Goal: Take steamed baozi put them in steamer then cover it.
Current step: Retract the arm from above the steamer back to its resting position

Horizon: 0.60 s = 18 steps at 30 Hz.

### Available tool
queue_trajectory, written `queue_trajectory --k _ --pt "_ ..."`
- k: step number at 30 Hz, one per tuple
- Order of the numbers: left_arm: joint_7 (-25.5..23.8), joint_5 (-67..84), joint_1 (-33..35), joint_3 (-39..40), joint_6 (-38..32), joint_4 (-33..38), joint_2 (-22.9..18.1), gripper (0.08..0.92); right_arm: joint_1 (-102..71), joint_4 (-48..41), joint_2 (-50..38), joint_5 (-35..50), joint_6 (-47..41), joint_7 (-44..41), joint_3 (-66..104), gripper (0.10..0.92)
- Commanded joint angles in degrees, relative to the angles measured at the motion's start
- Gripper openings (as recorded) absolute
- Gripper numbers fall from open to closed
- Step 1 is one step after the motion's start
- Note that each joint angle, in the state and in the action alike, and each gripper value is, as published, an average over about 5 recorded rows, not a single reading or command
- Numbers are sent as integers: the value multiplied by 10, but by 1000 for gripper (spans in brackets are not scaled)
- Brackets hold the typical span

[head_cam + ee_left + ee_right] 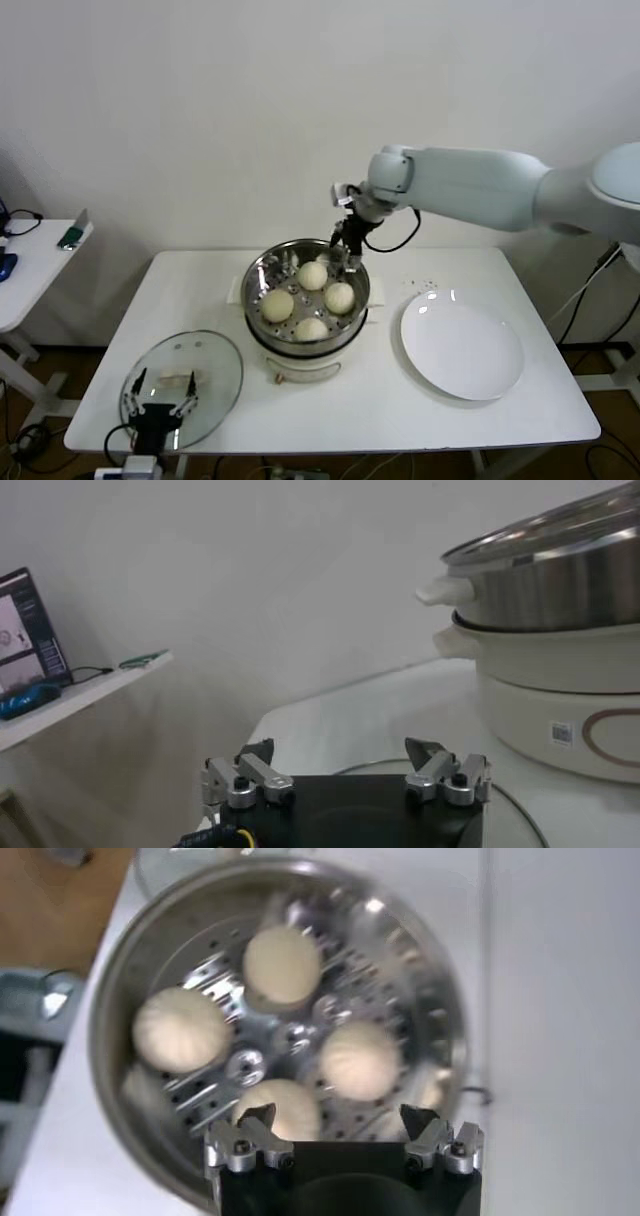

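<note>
White table [400, 420], plain white wall [200, 100]

Four cream-white round dough buns [312, 274] sit pale against the shiny silver perforated tray of the round stainless-steel steamer [262, 285], its holes showing as dark dots below the black-and-silver right gripper [345, 262]. The steamer's base [300, 367] is cream-white, with a thin tan oval outline and a small grey label on its side. The round clear glass lid [205, 375] has a silver metal rim and a cream-white bar handle, just ahead of the black left gripper [158, 408] with its silver finger joints. A flat round glossy white plate [462, 348] lies on the plain white tabletop [380, 410]. The arm [480, 190] is pale grey-white, the wall off-white.
</note>
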<state>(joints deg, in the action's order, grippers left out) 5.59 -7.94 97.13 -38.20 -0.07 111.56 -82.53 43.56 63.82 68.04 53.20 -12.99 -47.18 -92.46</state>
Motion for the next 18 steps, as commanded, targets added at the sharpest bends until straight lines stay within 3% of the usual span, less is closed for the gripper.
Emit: queue_trajectory --k 1,18 --pt "2 -6 4 -1 -1 1 6 823 -41 64 -149 -41 72 113 112 823" --pt "9 -29 9 -14 -8 37 3 823 -509 157 -302 -144 159 298 607 823"
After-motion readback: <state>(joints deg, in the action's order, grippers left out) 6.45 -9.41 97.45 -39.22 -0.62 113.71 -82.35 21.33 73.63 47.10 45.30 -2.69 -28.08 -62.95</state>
